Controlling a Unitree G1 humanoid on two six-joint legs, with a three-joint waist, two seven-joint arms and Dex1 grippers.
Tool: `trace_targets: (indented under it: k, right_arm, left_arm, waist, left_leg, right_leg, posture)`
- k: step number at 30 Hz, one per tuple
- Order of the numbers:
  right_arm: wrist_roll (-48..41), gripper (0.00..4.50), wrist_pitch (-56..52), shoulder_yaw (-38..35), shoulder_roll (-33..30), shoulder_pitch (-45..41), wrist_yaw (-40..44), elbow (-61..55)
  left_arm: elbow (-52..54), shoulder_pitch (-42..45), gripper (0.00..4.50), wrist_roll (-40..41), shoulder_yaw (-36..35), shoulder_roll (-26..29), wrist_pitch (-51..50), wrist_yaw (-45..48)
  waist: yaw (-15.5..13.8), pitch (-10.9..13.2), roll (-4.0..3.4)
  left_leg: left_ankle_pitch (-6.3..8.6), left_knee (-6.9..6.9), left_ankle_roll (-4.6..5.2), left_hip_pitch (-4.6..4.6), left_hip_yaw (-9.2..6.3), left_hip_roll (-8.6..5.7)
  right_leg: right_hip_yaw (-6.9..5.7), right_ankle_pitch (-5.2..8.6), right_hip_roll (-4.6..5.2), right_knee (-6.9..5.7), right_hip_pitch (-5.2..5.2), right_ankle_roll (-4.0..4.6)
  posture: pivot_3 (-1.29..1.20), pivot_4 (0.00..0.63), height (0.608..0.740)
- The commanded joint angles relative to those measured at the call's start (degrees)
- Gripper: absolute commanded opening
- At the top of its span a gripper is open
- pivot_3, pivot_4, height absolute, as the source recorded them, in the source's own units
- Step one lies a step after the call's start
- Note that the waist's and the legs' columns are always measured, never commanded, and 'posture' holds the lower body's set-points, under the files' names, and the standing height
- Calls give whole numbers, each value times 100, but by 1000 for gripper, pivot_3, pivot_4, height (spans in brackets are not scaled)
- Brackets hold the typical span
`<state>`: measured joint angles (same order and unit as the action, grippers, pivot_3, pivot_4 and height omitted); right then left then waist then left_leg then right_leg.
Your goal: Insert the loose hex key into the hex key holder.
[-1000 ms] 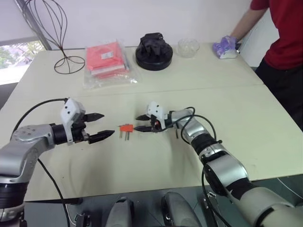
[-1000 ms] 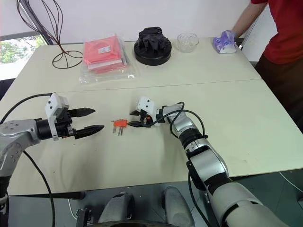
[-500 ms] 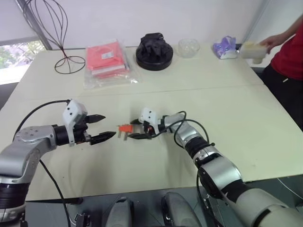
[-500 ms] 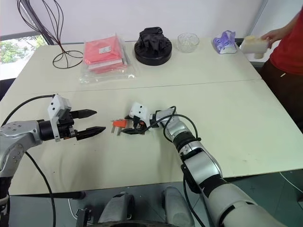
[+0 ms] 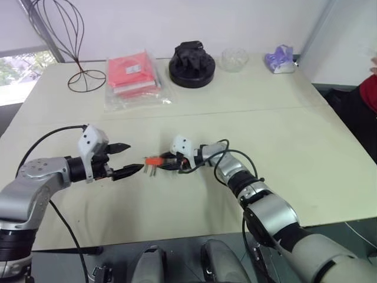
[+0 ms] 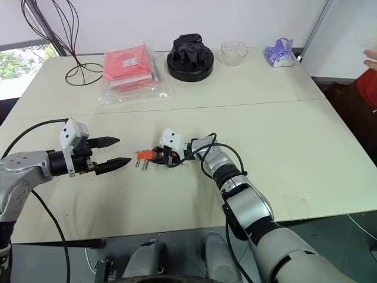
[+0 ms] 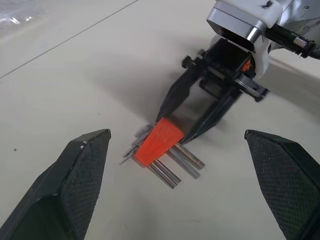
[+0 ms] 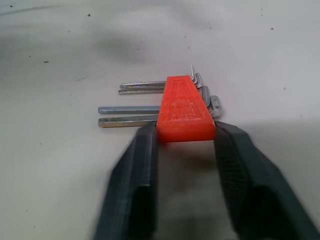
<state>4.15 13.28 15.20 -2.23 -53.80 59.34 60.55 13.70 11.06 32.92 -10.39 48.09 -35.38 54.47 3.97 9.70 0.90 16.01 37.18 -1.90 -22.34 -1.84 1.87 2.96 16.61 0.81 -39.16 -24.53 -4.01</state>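
Observation:
The hex key holder (image 5: 154, 160) is a small orange-red block with short grey keys sticking out, lying on the cream table (image 5: 177, 200) between my two grippers. My right gripper (image 5: 162, 161) reaches in from the right and is shut on the block's wide end, one black finger (image 8: 145, 150) against each side of the holder (image 8: 185, 109). My left gripper (image 5: 134, 157) hovers just left of the holder, open wide with nothing between its fingers (image 7: 82, 165). The left wrist view looks straight at the holder (image 7: 159, 142) and the right gripper (image 7: 174, 129). The loose hex key is out of view.
Along the table's far side stand a wire stand (image 5: 65, 41), a red packet in clear plastic (image 5: 134, 76), a black object on a round base (image 5: 191, 63), a glass bowl (image 5: 234, 59) and a purple item (image 5: 280, 59). A person (image 5: 370, 88) shows at the right edge.
My right gripper has slid left to the holder and closed on its wide end. The left gripper has stayed put. The person has drawn back from the table's far right corner.

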Motion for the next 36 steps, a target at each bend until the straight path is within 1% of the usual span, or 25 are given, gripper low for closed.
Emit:
trace_targets:
  k: [1,4,6,7,10,12,14,16,19,23,28,31,32,36]
  right_arm:
    - [98,973,93,1,-30,-43,-59,42]
    - [233,973,311,74,-169,-102,-161,-204]
    - [373,973,632,159,-374,-174,-161,-653]
    - [467,973,829,217,-526,-207,-158,-987]
    - [853,973,1496,361,-1243,-465,-127,-2249]
    - [811,973,1786,250,-1604,-713,-153,-2704]
    - [759,973,1994,203,-1843,-870,-205,-2875]
    - [1017,973,2479,253,-2180,-1106,-366,-2844]
    - [1334,973,3316,278,-2576,-1618,-643,-2619]
    - [1128,973,3540,304,-2631,-1717,-630,-2278]
    - [1210,973,3710,333,-2688,-1662,-835,-2204]
    - [1246,973,3733,354,-2705,-1642,-908,-2188]
    - [1250,973,3719,350,-2707,-1632,-932,-2193]
    - [1253,973,3617,331,-2695,-1594,-1033,-2237]
  left_arm:
    - [121,13,4500,-37,-70,-2,127,-15]
    - [61,52,4500,-4,-73,-33,124,-3]
    - [-76,176,4500,110,-139,-94,72,0]
    - [-166,262,4500,207,-205,-142,23,-4]
    - [-607,718,4500,680,-492,-290,-290,12]
    - [-888,1005,4500,768,-494,-304,-331,151]
    - [-1079,1212,4500,808,-461,-337,-348,243]
    - [-1302,1478,4500,913,-411,-455,-389,341]
    - [-1762,2110,4500,1010,-241,-866,-360,470]
    - [-2112,2671,4500,877,26,-1297,-216,633]
    - [-2873,3398,4500,713,309,-1819,39,957]
    - [-3342,3730,4500,549,399,-1968,192,1164]
    - [-3486,3835,4500,524,415,-2010,219,1238]
    - [-4001,4184,4500,402,467,-2139,328,1509]
  waist:
    - [1,0,0]
    - [-3,0,0]
    - [-22,2,-3]
    - [-37,2,-2]
    - [-87,5,-4]
    - [-78,6,-4]
    - [-52,5,-3]
    - [-19,4,-1]
    - [-69,6,-1]
    - [-73,4,3]
    - [-52,4,2]
    - [-30,5,2]
    - [-18,5,2]
    - [-2,5,2]
  left_leg:
    - [0,0,0,0,0,0]
    - [0,0,0,0,0,0]
    - [0,0,0,0,0,-2]
    - [0,0,-1,-2,0,-3]
    - [-1,5,-1,-10,-1,-5]
    - [-1,7,-1,-12,0,-4]
    - [0,3,-1,-9,0,-4]
    - [0,0,-1,-6,1,-2]
    - [-1,1,-1,-9,2,-6]
    - [-1,8,-2,-10,11,-6]
    - [-2,8,-3,-9,12,-6]
    - [-6,9,-9,-9,12,-6]
    - [-18,9,-31,-9,12,-5]
    - [-20,7,-34,-8,11,-5]
  right_leg:
    - [0,0,1,0,0,0]
    - [0,0,0,0,0,0]
    - [0,0,0,0,0,0]
    - [-1,0,1,0,0,0]
    - [-4,0,0,1,-5,-1]
    - [-5,0,-2,1,-9,-1]
    - [-5,0,-3,1,-10,-1]
    - [-5,0,-4,1,-8,-1]
    - [-6,0,-3,1,-7,-1]
    - [-3,-1,-4,4,-6,-1]
    - [-2,-1,-4,3,-6,-1]
    - [-2,-1,-7,2,-6,-1]
    - [-2,0,-8,2,-6,-1]
    - [-2,0,-11,1,-7,-1]
  posture:
    - [0,150,740]
    - [0,150,740]
    - [0,150,740]
    - [0,150,740]
    - [0,150,740]
    - [0,150,740]
    - [0,150,740]
    - [0,150,740]
    - [0,150,740]
    - [0,150,740]
    - [0,150,740]
    - [0,150,740]
    - [0,150,740]
    - [0,150,740]
